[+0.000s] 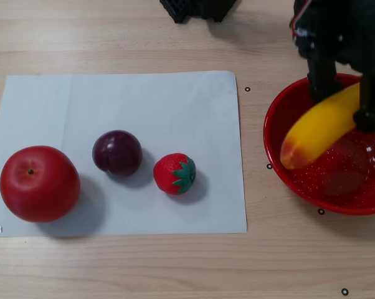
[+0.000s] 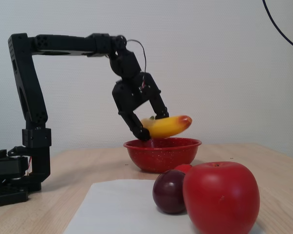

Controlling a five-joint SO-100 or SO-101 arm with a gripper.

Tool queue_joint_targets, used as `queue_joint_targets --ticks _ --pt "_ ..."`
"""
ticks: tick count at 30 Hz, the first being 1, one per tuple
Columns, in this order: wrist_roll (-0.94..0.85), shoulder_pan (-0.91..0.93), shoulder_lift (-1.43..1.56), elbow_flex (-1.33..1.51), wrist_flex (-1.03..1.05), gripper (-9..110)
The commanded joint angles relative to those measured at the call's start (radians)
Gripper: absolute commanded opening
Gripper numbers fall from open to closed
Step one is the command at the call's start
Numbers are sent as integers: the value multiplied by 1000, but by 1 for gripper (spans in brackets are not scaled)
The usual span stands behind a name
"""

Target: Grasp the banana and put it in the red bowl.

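I have the gripper (image 2: 153, 126) pinching the banana (image 2: 168, 126) just above the bowl (image 2: 162, 153); next, lower and release.

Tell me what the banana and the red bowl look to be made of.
The banana: probably moulded plastic, a toy; smooth, glossy yellow skin shading to orange-red at one tip, with no bruises or texture. The red bowl: likely enamelled metal or hard plastic, I cannot tell which; glossy red with tiny white speckles inside and a thin rolled rim catching highlights.
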Motion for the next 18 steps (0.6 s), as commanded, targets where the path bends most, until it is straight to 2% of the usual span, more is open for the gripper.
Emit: queue_joint_targets --ticks 1,5,8,12,18 --pt "37 -3 60 -26 -135 0" --pt "69 -3 63 25 -186 0" --pt "94 2 58 26 -155 16" --pt "100 5 51 -9 -55 31" --pt "71 2 57 -66 54 34"
